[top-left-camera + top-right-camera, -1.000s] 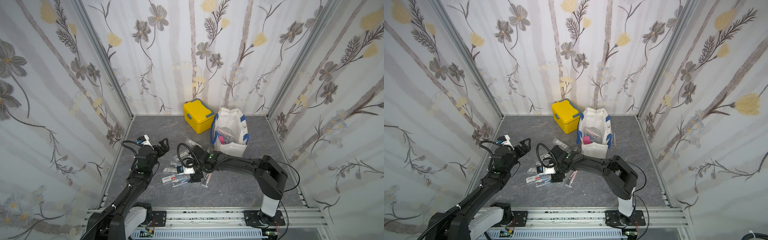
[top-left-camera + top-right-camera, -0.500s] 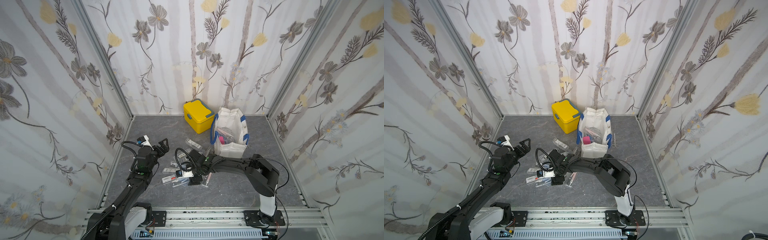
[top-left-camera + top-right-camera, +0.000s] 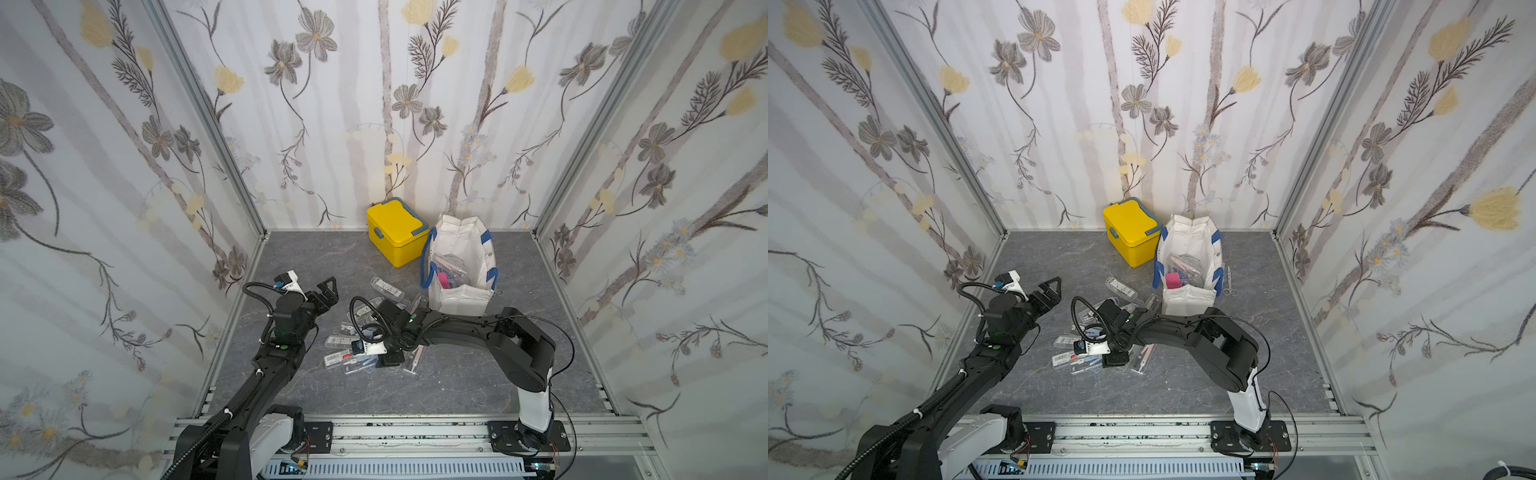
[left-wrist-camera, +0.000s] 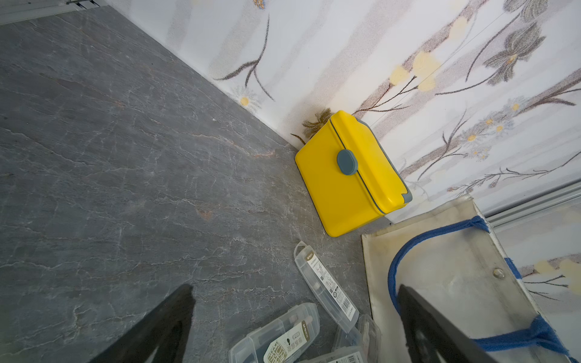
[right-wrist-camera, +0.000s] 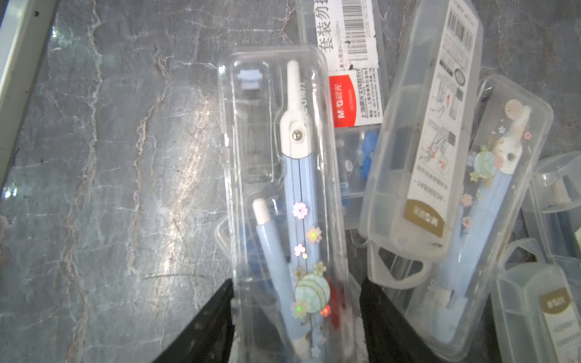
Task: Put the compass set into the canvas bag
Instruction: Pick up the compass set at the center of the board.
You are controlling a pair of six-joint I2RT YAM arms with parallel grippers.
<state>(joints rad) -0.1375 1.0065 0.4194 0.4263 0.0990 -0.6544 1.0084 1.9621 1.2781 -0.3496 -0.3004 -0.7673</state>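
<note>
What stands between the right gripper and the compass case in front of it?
Nothing visible. In the right wrist view the case lies between the fingers of the right gripper; another case lies beside it, outside the fingers.

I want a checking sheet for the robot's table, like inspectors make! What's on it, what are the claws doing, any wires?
Surface: grey marbled table.
Job's things: canvas bag upright and open, with cases inside; clear compass case lying on the table; pile of cases beside it.
Clutter: yellow box, lid closed, next to the bag; small scissors on the bag's other side.
Grippers: left gripper open and empty; right gripper astride the compass case, grip not certain.
Cables: black cable loop at each wrist.
Surroundings: flowered walls on three sides; metal rail in front.
</note>
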